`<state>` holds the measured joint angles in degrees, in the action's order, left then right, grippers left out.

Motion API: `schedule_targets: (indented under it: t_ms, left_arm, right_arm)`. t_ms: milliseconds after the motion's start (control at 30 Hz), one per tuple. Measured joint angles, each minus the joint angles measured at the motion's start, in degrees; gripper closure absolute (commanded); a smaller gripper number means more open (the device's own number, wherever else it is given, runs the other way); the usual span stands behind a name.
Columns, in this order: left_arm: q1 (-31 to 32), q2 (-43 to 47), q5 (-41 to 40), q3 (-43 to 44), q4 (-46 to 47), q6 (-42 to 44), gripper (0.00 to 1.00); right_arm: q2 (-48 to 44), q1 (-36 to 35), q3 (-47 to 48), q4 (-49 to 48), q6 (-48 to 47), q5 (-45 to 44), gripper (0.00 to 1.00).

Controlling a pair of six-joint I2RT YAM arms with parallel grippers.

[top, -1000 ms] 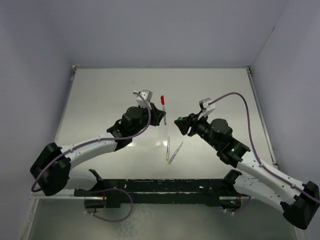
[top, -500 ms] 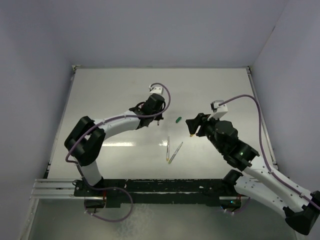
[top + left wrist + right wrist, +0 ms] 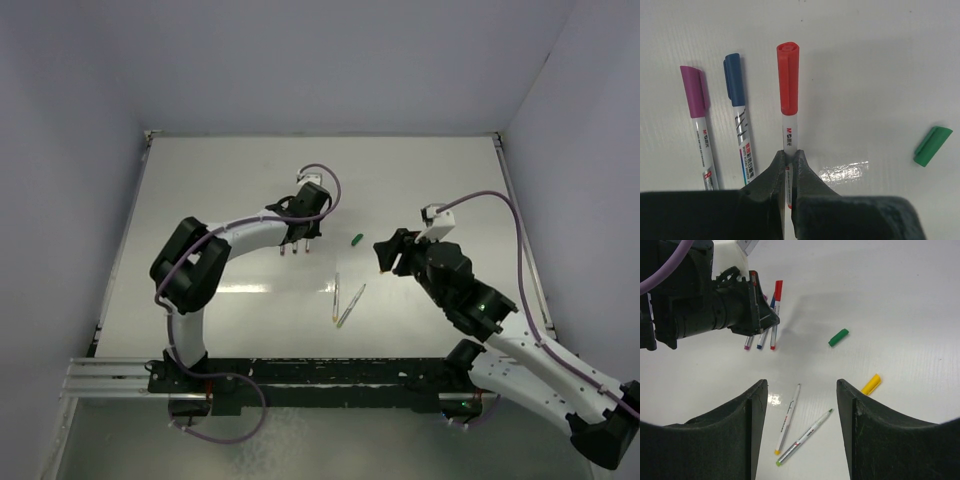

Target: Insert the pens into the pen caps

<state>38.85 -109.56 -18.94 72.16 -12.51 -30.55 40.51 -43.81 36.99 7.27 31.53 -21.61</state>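
My left gripper (image 3: 788,156) is shut on the pale barrel of a red-capped pen (image 3: 788,80), low over the table beside a blue-capped pen (image 3: 735,80) and a purple-capped pen (image 3: 694,92). From above, the left gripper (image 3: 303,232) sits over these three pens (image 3: 295,250). A loose green cap (image 3: 355,239) lies to their right, and a yellow cap (image 3: 871,384) lies close to it. Two uncapped pens, one yellow-tipped (image 3: 788,417) and one green-tipped (image 3: 805,436), lie side by side at an angle near the table's middle. My right gripper (image 3: 801,385) hangs open above them, holding nothing.
The white table (image 3: 200,190) is walled by a raised rim at the back and sides. The arms' black base rail (image 3: 320,375) runs along the near edge. A purple cable loops over each wrist.
The right gripper let go of the green cap, which now lies on the table, and drew back to the right. The left gripper carried the red-capped pen left and down beside the other capped pens.
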Motion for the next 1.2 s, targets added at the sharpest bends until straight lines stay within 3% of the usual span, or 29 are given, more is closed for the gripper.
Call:
schedule_targets:
  t_ms: [267,600,1200]
  left_arm:
    - [-1.4,-2.6,0.3,1.6,-0.5,-0.5,0.9]
    - [-1.7,-5.8,1.4,3.9,-1.8,-1.8,0.7]
    - [-1.8,-5.2,1.6,6.4,-4.9,-1.5,0.59]
  right_arm:
    - [1.5,0.0,0.0,-0.1,0.3,0.0,0.4]
    - [3.0,0.0,0.0,-0.4,0.4,0.0,0.41]
    - [4.1,0.0,-0.1,-1.7,0.4,0.0,0.41]
